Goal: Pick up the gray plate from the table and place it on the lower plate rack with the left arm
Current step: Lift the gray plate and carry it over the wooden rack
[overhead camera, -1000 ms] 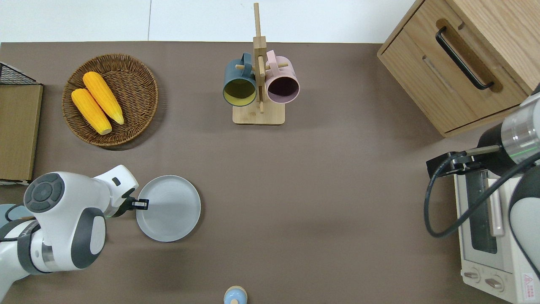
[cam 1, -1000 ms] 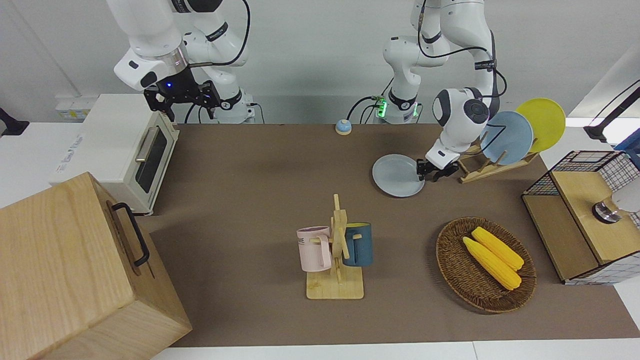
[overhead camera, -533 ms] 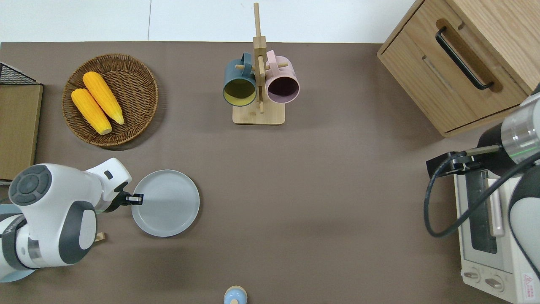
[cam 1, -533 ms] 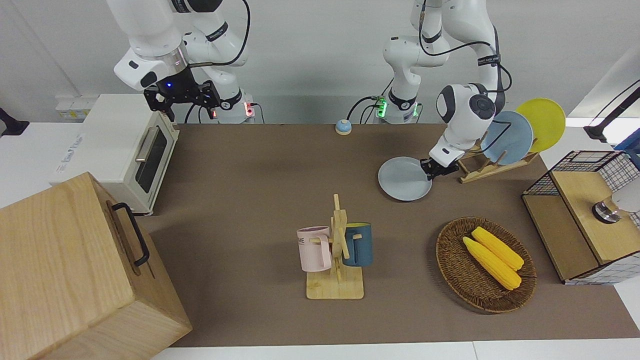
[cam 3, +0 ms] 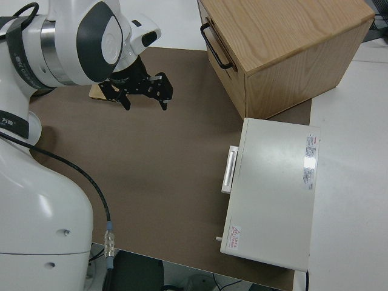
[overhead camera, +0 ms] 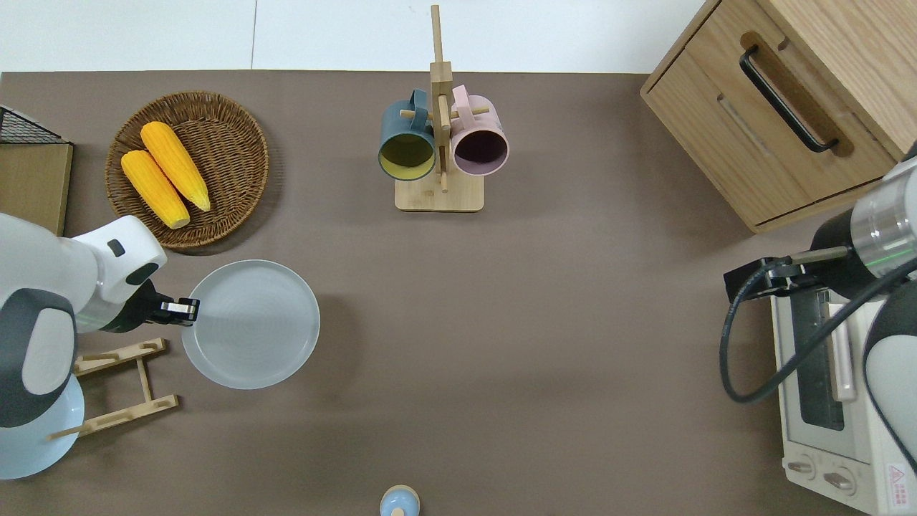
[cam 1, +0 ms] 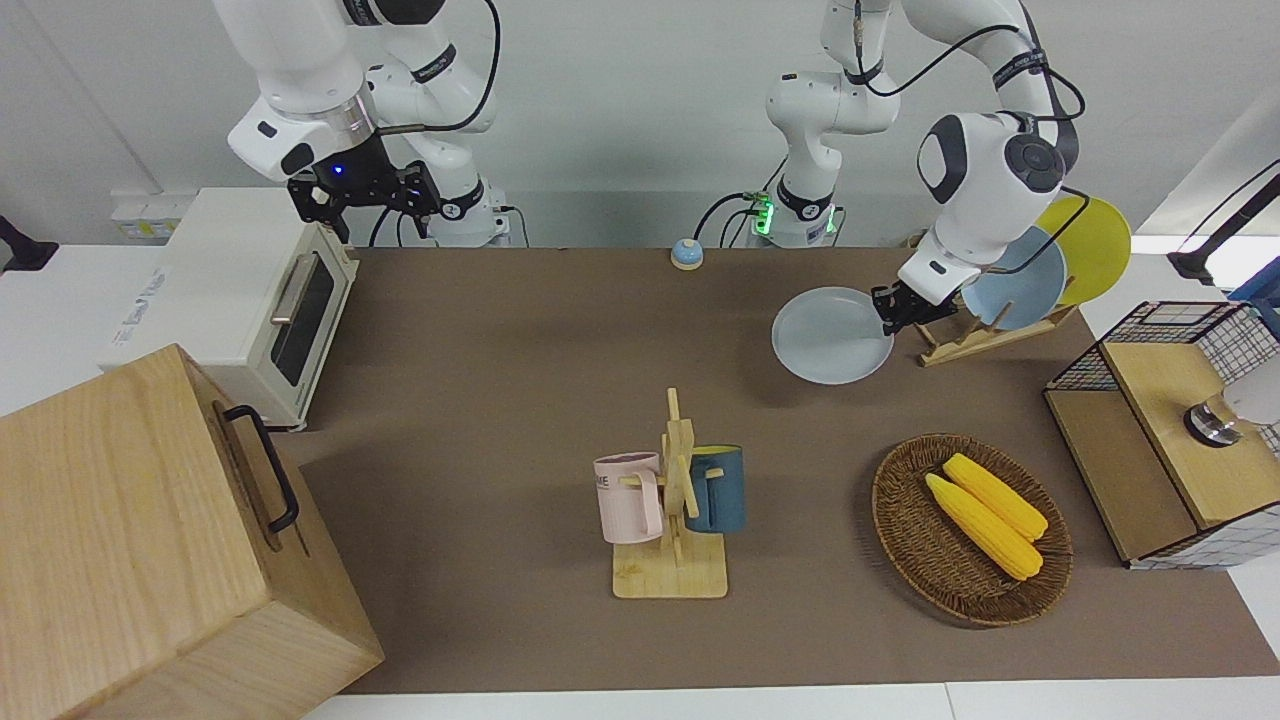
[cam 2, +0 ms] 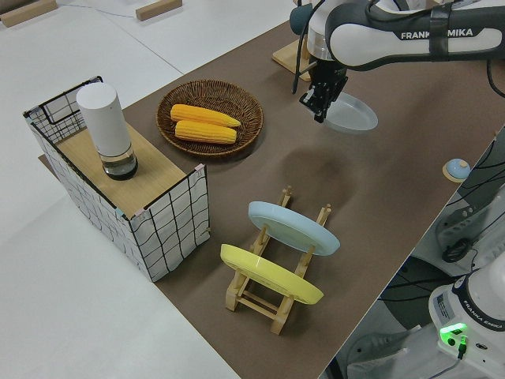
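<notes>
A: What materials and shapes were seen?

B: A round, smooth gray plate [overhead camera: 250, 324] with a shallow raised rim was seen, held up off the brown bench [overhead camera: 544, 344]. A light-wood rack [overhead camera: 118, 387] of two sloping rails with upright pegs was noted, with a blue plate [cam 2: 293, 227] and a yellow plate [cam 2: 270, 275] leaning in its slots. A woven basket [cam 1: 970, 528] held two ribbed yellow corn cobs [cam 1: 985, 514]. A wooden stand [cam 1: 673, 505] carried a pink mug [cam 1: 628, 496] and a dark blue mug [cam 1: 718, 488].

A: Was any writing readable?

B: "FRANKA EMIKA" was read on the left arm [cam 2: 410, 35]. Small lettering on the white oven [cam 1: 250, 300] could not be made out.

A: Where was the plate relative to the claw?

B: The left claw [overhead camera: 188, 309] was clamped on the plate's rim, at the edge toward the left arm's end of the bench. The plate was held nearly level, over bare bench beside the rack's free end. The right arm was parked, its claw [cam 3: 136, 90] spread apart.
</notes>
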Controlling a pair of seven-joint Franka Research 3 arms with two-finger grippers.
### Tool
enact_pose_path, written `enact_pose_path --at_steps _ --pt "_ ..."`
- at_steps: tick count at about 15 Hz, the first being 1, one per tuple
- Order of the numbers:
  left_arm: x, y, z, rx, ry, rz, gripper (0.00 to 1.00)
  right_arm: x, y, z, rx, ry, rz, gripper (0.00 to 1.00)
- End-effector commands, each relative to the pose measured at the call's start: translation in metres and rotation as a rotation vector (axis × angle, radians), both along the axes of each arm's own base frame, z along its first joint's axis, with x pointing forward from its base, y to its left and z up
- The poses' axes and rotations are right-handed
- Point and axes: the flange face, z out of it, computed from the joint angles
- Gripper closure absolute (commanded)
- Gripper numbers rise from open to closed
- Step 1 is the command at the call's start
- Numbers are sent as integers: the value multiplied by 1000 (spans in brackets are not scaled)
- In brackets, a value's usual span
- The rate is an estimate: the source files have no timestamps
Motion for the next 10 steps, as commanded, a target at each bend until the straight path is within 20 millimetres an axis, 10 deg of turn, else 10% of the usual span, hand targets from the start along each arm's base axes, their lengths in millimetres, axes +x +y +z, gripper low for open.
enact_pose_path --at_steps 1,10 --pt "7 3 40 -26 19 9 1000 -2 -2 4 -8 0 -14 17" --pt "-1 23 73 6 89 25 1000 -2 -3 4 -8 0 -16 17"
